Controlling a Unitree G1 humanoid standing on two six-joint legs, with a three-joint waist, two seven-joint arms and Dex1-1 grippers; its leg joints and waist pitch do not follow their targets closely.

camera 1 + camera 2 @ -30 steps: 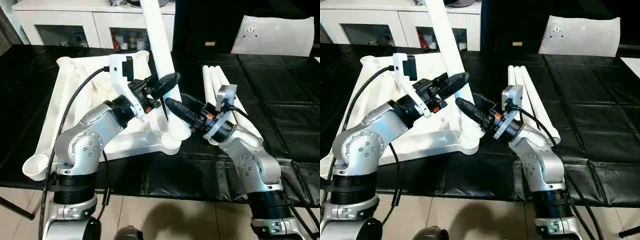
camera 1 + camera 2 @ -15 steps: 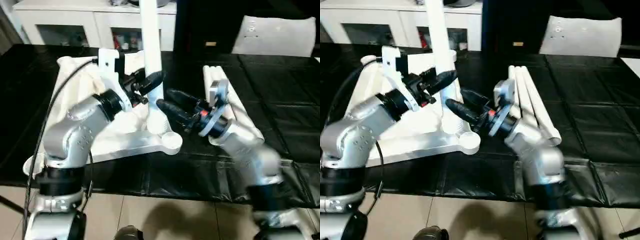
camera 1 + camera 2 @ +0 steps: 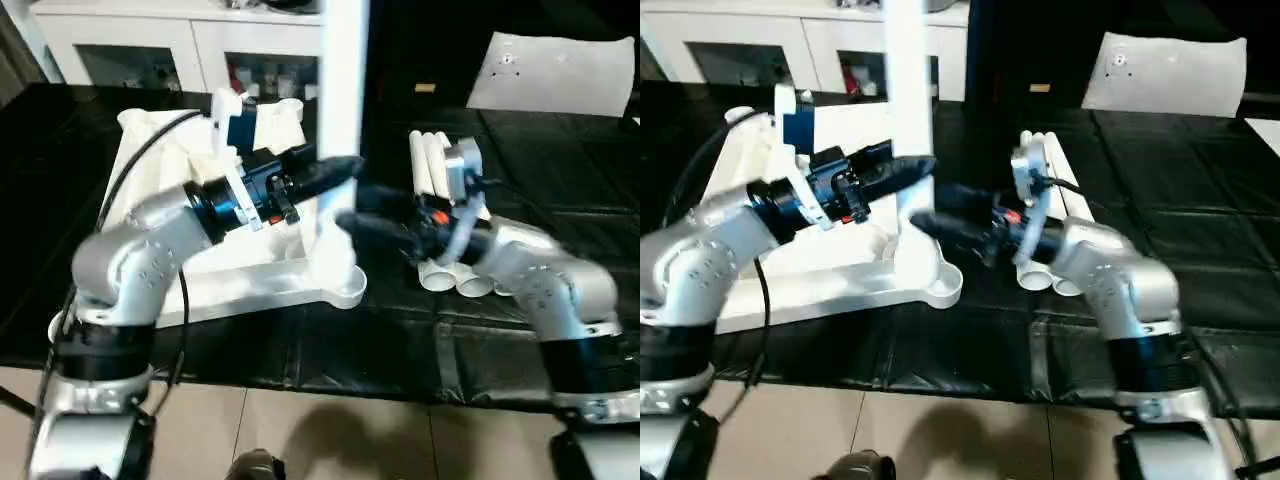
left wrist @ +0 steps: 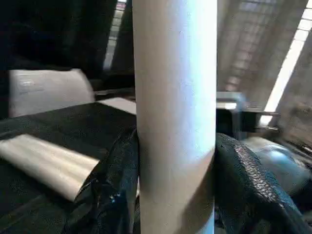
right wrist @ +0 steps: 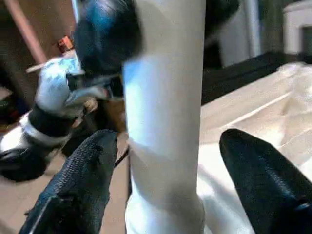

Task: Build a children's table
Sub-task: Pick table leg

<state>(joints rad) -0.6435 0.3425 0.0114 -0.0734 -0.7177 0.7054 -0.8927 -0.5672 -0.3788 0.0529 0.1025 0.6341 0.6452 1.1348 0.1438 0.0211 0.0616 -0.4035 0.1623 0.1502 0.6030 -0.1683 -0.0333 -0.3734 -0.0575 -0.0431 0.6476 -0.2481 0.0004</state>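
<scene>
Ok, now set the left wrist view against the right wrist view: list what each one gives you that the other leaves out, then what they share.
Left wrist view: the left pincer clamped on both sides of the upright white leg, with spare legs lying on the black work table. Right wrist view: the right pincer open, its fingers standing clear of the leg on each side, and the white tabletop beside the leg's lower end. Shared: that same leg, standing upright.

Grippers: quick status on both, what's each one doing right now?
Left gripper: closed on the upright table leg.
Right gripper: open, fingers either side of that leg with gaps showing, not gripping it.
</scene>
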